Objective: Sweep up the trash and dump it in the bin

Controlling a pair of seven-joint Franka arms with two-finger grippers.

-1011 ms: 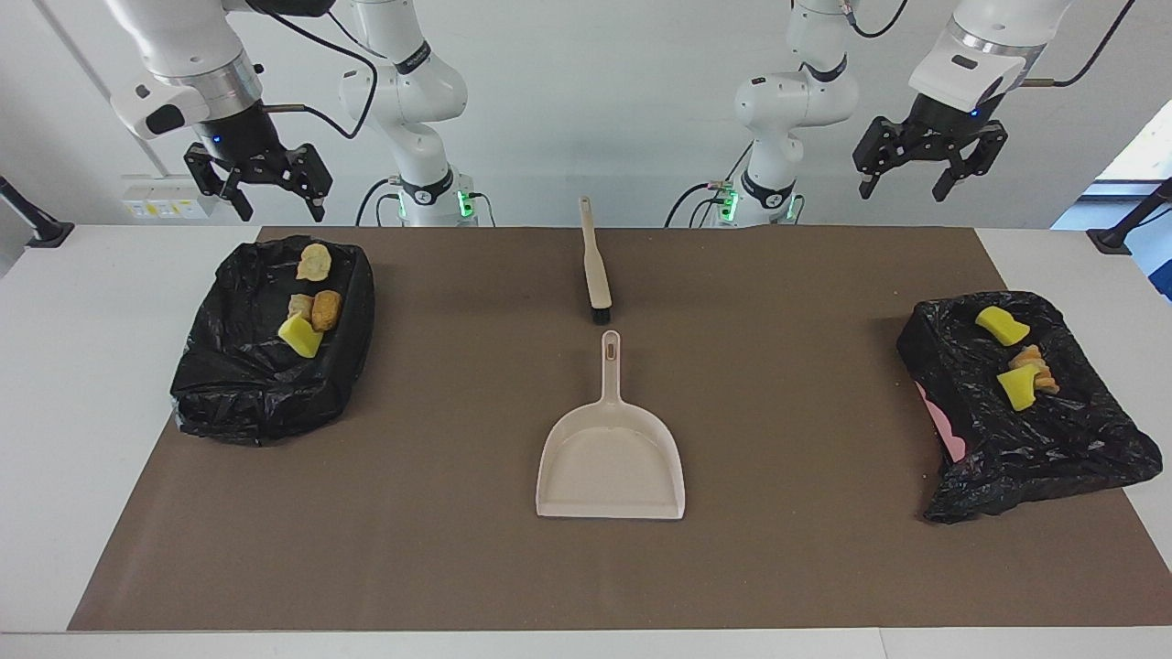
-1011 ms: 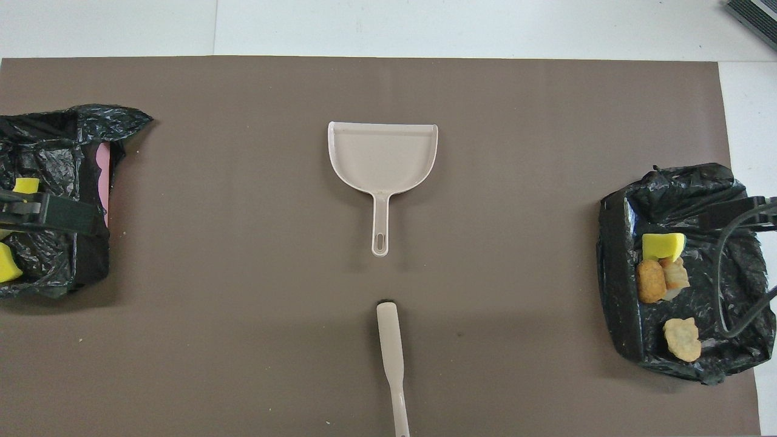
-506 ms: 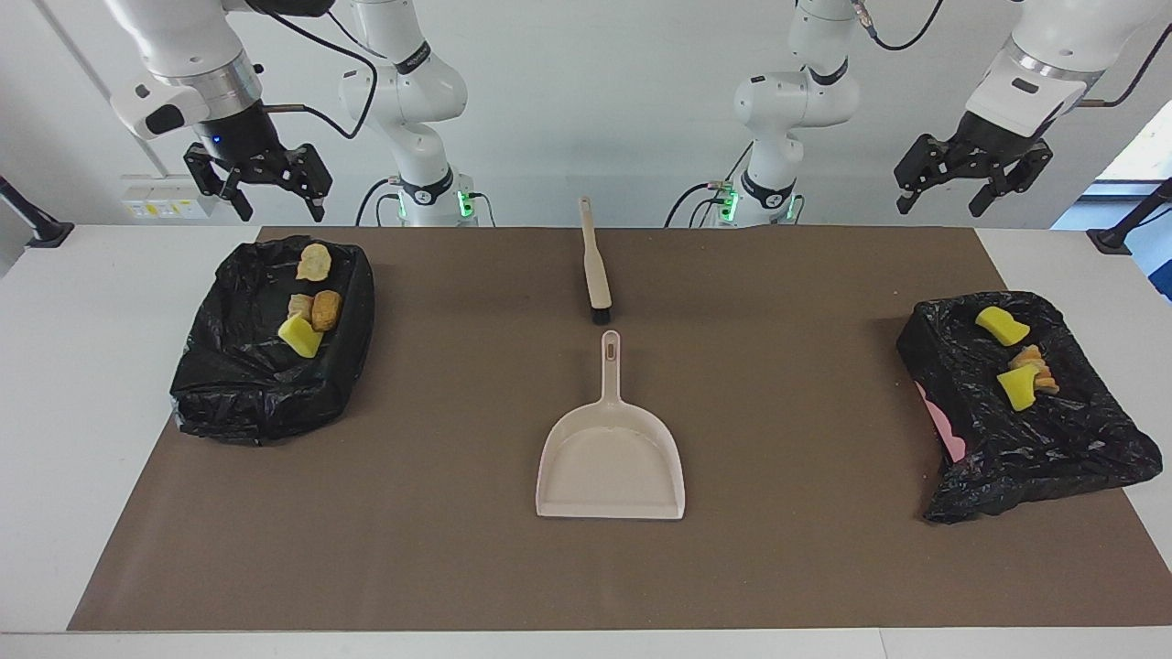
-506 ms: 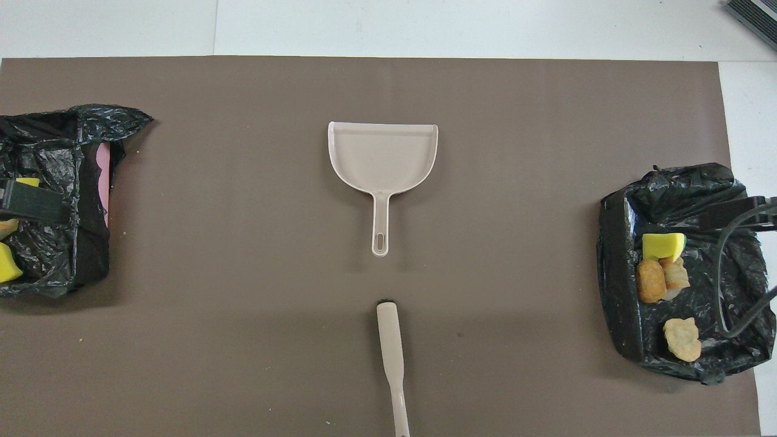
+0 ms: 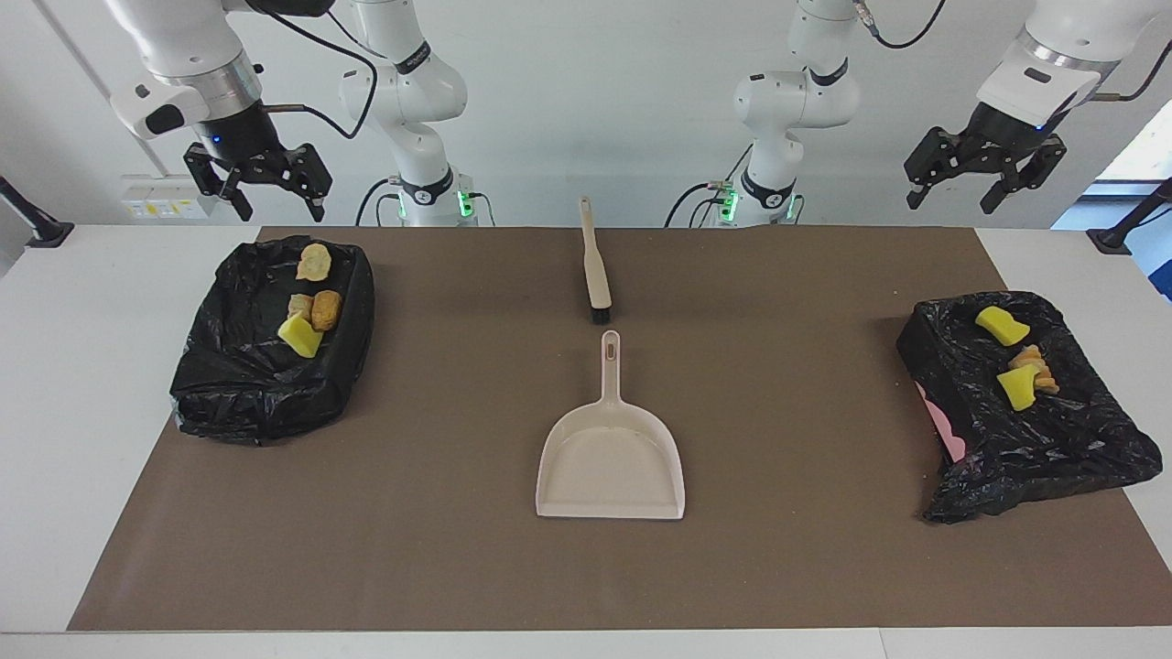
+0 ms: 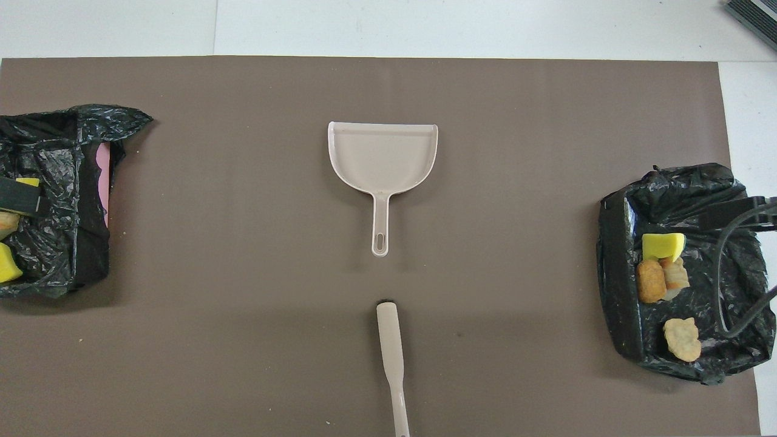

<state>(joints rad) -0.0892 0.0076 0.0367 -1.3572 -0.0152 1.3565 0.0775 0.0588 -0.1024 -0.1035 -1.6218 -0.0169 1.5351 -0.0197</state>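
Note:
The trash lies in two black-bagged bins. The bin at the right arm's end (image 5: 229, 403) holds a tan lump (image 5: 314, 262), an orange-brown piece (image 5: 326, 309) and a yellow sponge bit (image 5: 299, 337). The bin at the left arm's end (image 5: 1053, 448) holds two yellow sponge bits (image 5: 1001, 325) (image 5: 1016, 387) and a tan piece (image 5: 1033, 359). The beige dustpan (image 5: 611, 462) and brush (image 5: 595, 265) lie mid-table, untouched. My right gripper (image 5: 265, 203) hangs open and empty high over its bin. My left gripper (image 5: 952, 201) hangs open and empty high over its bin's edge.
A brown mat (image 5: 778, 549) covers the table. In the overhead view the dustpan (image 6: 382, 155) lies farther from the robots than the brush (image 6: 391, 358). A pink bin wall (image 6: 103, 182) shows under the bag at the left arm's end. Small crumbs dot the mat.
My left gripper has moved outward toward the left arm's end of the table. The right arm, dustpan, brush and trash have not moved.

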